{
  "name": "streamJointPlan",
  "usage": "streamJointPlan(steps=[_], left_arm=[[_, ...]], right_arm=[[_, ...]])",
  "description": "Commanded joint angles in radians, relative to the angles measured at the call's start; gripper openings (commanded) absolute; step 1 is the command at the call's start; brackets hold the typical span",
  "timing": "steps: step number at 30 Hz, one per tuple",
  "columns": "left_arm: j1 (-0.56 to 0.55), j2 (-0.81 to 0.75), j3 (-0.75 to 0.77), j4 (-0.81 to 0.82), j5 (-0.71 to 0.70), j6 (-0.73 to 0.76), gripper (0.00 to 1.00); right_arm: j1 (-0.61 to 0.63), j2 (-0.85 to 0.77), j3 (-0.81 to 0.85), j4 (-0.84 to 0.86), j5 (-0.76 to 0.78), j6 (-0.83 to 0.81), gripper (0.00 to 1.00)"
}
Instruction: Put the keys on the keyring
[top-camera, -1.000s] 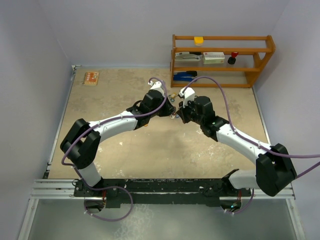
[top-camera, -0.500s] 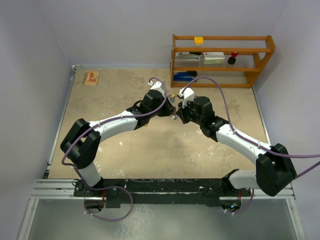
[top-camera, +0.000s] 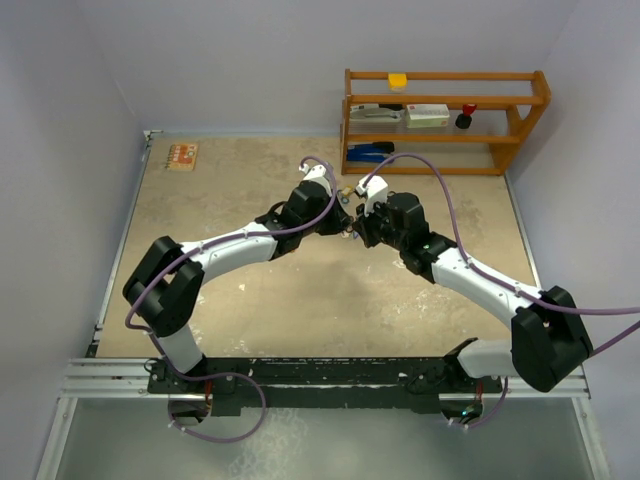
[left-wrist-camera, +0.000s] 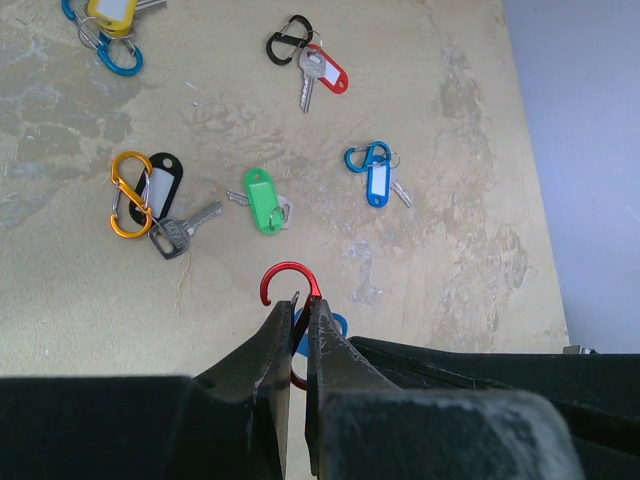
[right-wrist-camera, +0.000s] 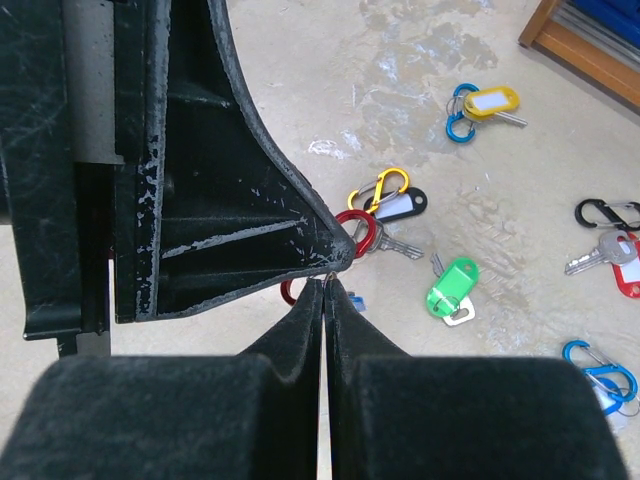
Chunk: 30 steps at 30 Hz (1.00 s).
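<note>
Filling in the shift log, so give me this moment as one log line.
left gripper: shut on red clip | right gripper: shut, tips meeting left gripper's | green-tagged key: lying on table

My left claw (left-wrist-camera: 298, 312): matt black plastic, grainy, white scuffs. Right claw (right-wrist-camera: 326, 288): same matt black. Red carabiner (left-wrist-camera: 290, 283) just below the green tag (left-wrist-camera: 262, 200): glossy coloured metal. Green tag: smooth shiny plastic. Red-tag key (left-wrist-camera: 307, 85) above the green tag: dull silver metal. Orange carabiner (left-wrist-camera: 130, 193) left of the green tag: shiny metal. Table (left-wrist-camera: 450, 200): matt, mottled beige, rough-looking. Shelf (top-camera: 445, 120): varnished wood.
</note>
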Motion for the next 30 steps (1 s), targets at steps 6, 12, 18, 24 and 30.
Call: streamJointPlan(steps=[6,12,18,24,30], left_arm=[[-0.009,-0.005,0.055,0.061,0.01,-0.007,0.0],[-0.01,-0.009,0.066,0.068,0.001,-0.007,0.0],[-0.01,-0.004,0.073,0.069,-0.002,-0.008,0.0],[-0.01,-0.004,0.077,0.071,-0.01,-0.01,0.0],[-0.01,0.006,0.087,0.072,-0.016,-0.013,0.0]], right_arm=[[0.008,-0.006,0.001,0.047,-0.013,-0.022,0.0],[0.008,-0.01,-0.002,0.04,-0.021,-0.025,0.0],[0.012,-0.014,-0.001,0.033,-0.028,-0.027,0.0],[0.015,-0.021,0.0,0.023,-0.027,-0.029,0.0],[0.018,-0.03,-0.002,0.015,-0.028,-0.032,0.0]])
